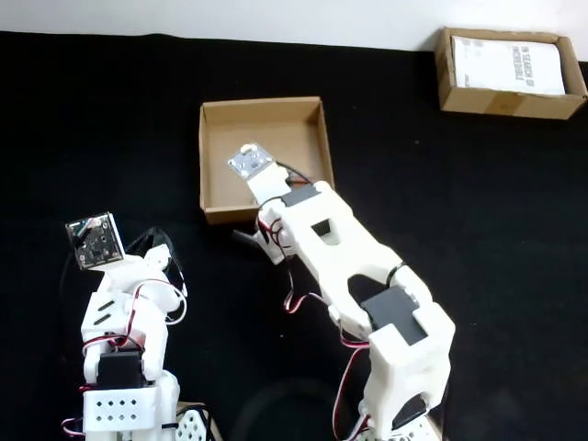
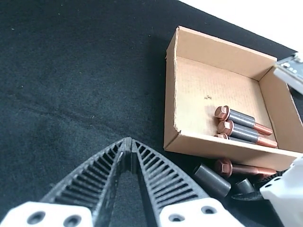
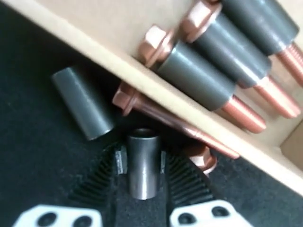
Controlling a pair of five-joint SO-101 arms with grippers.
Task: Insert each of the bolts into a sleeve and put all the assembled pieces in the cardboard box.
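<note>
In the high view, the cardboard box [image 1: 230, 215] is seen toward the table's far edge, with bare black cloth [image 1: 478, 230] around it. The right gripper [image 1: 250, 241] is set just beside its near wall. In the left wrist view, the left gripper [image 2: 129, 143] is held with fingertips together over open cloth, and three sleeved copper bolts [image 2: 239, 127] lie along the box's near wall. In the right wrist view, a dark sleeve [image 3: 143, 165] is clamped in the right gripper, outside the wall, near a bare bolt [image 3: 175, 124] and a loose sleeve [image 3: 83, 101].
</note>
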